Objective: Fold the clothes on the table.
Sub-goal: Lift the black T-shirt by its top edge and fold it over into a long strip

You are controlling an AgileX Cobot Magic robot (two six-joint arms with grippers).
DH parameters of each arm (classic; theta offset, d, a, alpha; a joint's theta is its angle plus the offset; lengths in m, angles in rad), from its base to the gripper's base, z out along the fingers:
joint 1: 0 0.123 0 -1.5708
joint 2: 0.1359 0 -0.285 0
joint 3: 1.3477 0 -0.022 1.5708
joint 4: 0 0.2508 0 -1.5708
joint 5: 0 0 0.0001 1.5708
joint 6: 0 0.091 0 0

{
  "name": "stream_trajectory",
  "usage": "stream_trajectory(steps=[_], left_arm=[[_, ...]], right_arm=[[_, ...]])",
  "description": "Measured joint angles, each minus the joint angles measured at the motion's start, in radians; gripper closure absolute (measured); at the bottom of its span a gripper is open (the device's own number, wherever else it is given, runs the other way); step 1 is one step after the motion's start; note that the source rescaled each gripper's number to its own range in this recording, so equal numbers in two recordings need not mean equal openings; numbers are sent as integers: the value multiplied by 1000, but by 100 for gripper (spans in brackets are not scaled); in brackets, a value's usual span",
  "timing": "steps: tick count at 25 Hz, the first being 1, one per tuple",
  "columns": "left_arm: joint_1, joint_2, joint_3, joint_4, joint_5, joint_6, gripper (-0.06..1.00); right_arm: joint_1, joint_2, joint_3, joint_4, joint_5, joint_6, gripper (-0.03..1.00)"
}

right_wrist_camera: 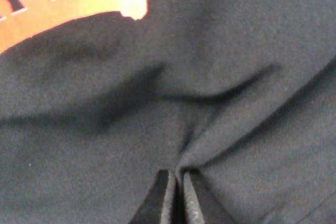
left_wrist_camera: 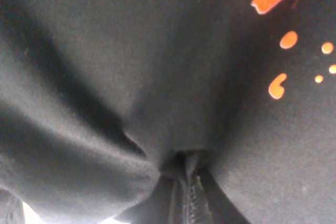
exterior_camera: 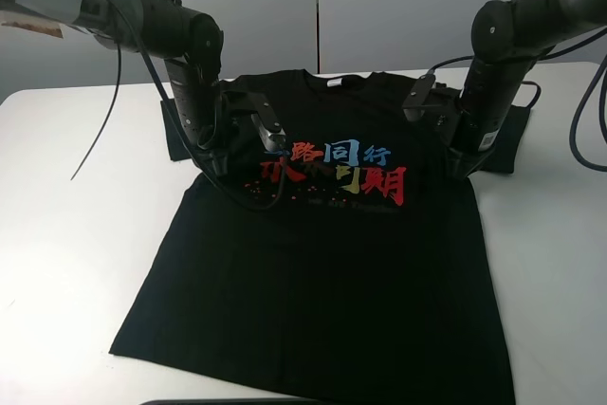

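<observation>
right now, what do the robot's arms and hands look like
Both arms are black round tubes with bulky joints. The left arm has a grey wrapped section and loose black cables; the right arm trails black cables too. The left hand and right hand have slim black fingers with ridged inner faces.

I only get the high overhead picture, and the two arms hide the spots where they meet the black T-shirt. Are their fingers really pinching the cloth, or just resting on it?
Observer: Pinching. The right wrist view shows the right fingers shut, with a ridge of the black short-sleeved T-shirt bunched up at their tips.
Visitor: And the left arm?
Observer: Its wrist view shows the left fingers closed too, with the cloth gathered into folds around them, not far from some small orange printed dots.
</observation>
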Motion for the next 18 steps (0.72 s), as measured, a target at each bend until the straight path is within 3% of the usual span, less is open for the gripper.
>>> stream_trajectory(steps=[13, 18], left_arm=[[0, -50, -60, 14, -84, -32, 94], [0, -91, -149, 14, -88, -85, 94]], right_arm=[[0, -164, 2, -32, 20, 107, 97], [0, -274, 2, -130, -7, 182, 97]])
